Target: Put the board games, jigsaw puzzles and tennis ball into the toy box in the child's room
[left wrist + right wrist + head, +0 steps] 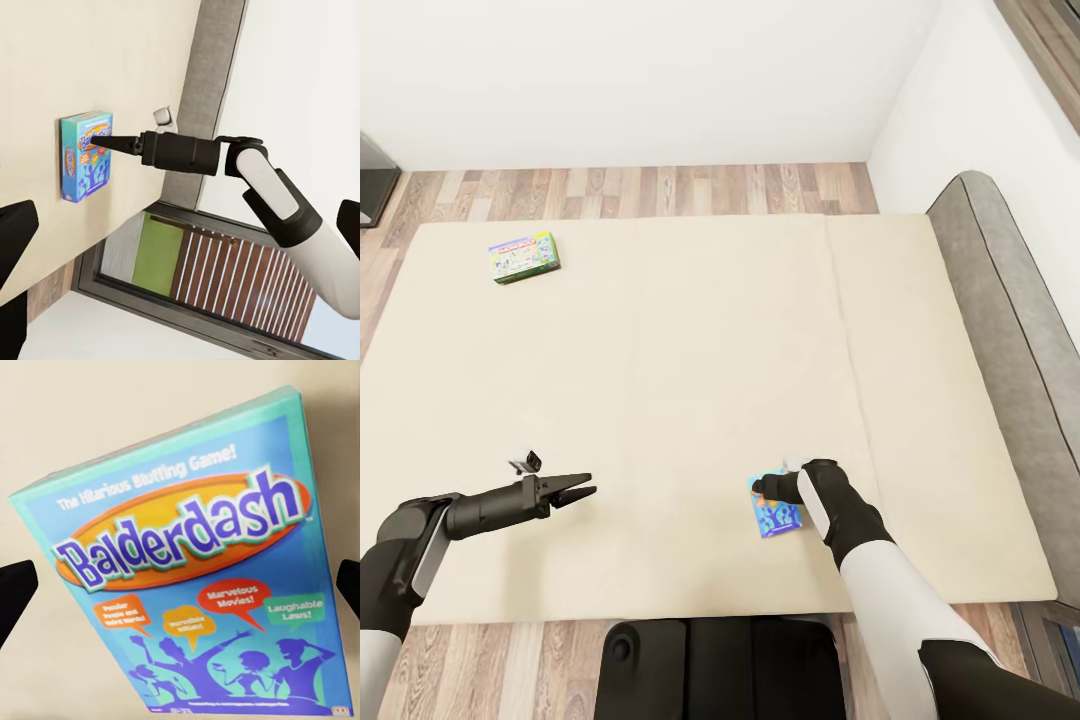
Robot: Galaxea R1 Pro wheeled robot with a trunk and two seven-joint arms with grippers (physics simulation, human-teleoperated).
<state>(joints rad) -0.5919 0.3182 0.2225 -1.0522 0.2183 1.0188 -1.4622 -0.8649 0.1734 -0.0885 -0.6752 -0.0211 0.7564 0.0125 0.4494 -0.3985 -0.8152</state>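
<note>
In the head view the cream mattress of the bed (690,400) spreads across most of the frame, with its grey headboard (1010,330) down the right side and wood-plank floor (660,190) along the top and bottom edges. The blue board game (773,516) lies flat on the mattress at lower centre-right, near the mattress's lower edge; in the right wrist view its lid reads "Balderdash" on an orange oval, with purple figures below. The right pincer (765,488) sits low over the upper end of this box; in the left wrist view its dark tips come together in a point right at the box's edge, while in the right wrist view the two fingers (16,600) stand wide apart at either side of the lid, so I cannot tell whether it is spread or pressed together. The left pincer (582,492) hovers over bare mattress at lower left, well apart from the blue box, its fingers slightly spread and holding nothing. The green-bordered board game (524,258) lies flat at the upper left of the mattress, far from both arms
</note>
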